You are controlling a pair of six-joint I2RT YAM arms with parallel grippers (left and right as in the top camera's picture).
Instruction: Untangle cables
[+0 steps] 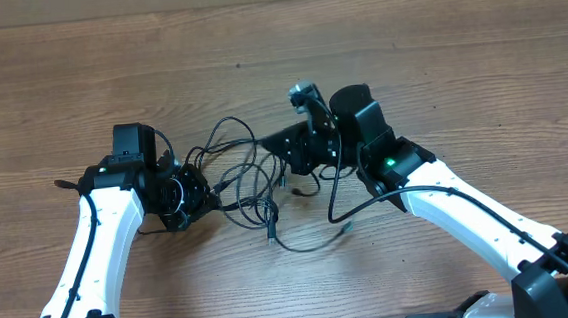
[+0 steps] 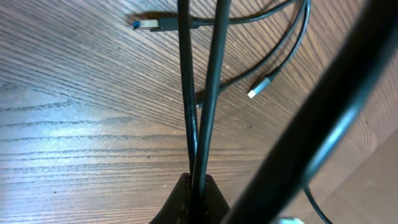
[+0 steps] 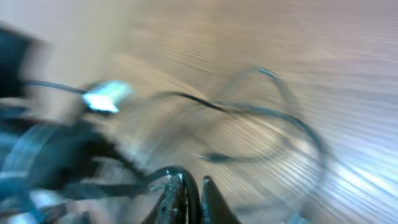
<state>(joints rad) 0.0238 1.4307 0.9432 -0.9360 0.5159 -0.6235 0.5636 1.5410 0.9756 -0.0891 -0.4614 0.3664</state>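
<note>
The cables are thin black wires lying in a loose tangle on the wooden table between my two arms. My left gripper is at the tangle's left edge. In the left wrist view the left gripper is shut on two cable strands that run straight up from its fingertips. My right gripper is at the tangle's right side. The right wrist view is blurred, but the right gripper shows one thin strand pinched between nearly closed fingers.
Loose plug ends lie on the wood: a blue-tipped USB plug, a small silver plug, and ends near the table's front. A thicker arm cable crosses the left wrist view.
</note>
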